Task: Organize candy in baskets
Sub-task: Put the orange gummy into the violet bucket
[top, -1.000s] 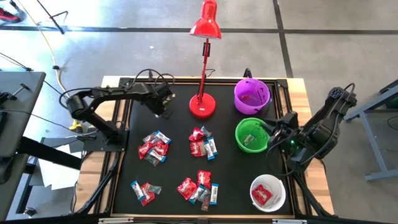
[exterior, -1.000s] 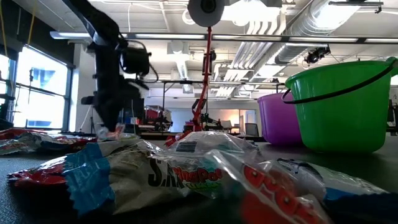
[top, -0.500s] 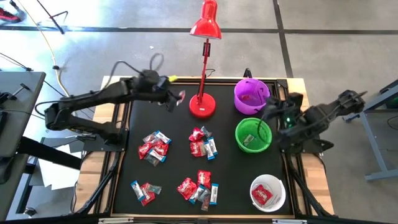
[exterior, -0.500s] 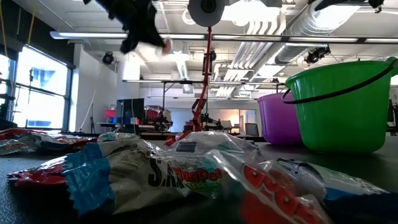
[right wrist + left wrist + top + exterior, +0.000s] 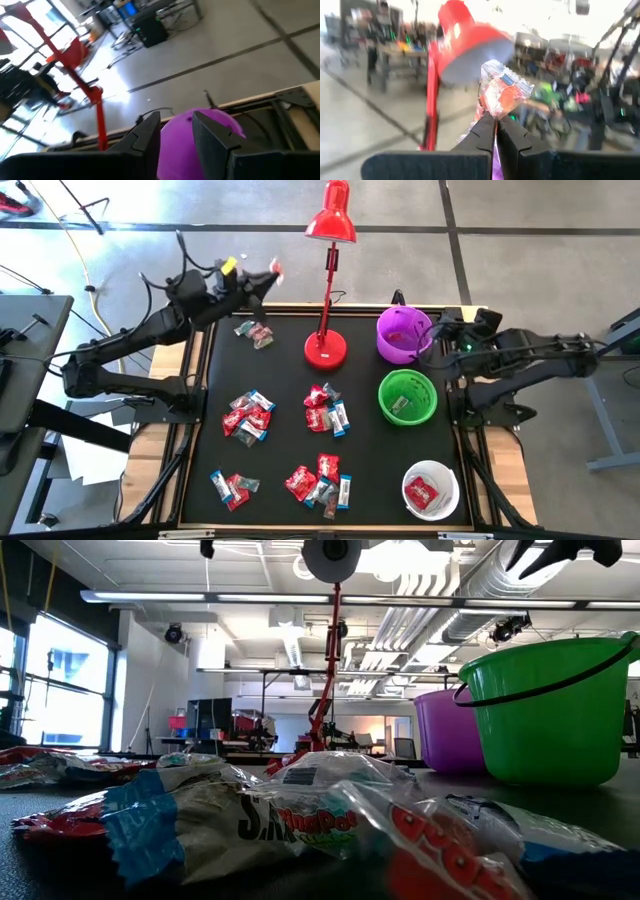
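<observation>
The left hand is clenched on a small red-and-white wrapped candy, pinching it by the lower crimped edge of the wrapper so the bulk of the packet stands above the fingertips. In the high view that hand is raised near the far-left edge of the tabletop, close to the red lamp. Judging from its crinkled film, the piece is very light, soft and slippery (a pinch on the flat sealed end should hold better than one across the puffy middle), and it will likely flutter when let go, so a low release over a basket seems wise.

The right hand has its fingers parted with nothing between them, hovering above the purple basket.

The green basket sits just beside the purple one, and the white basket stands well apart at the near-right corner; each holds at least one piece. Loose candy lies in several clusters on the tabletop, with two pieces near the left hand.
</observation>
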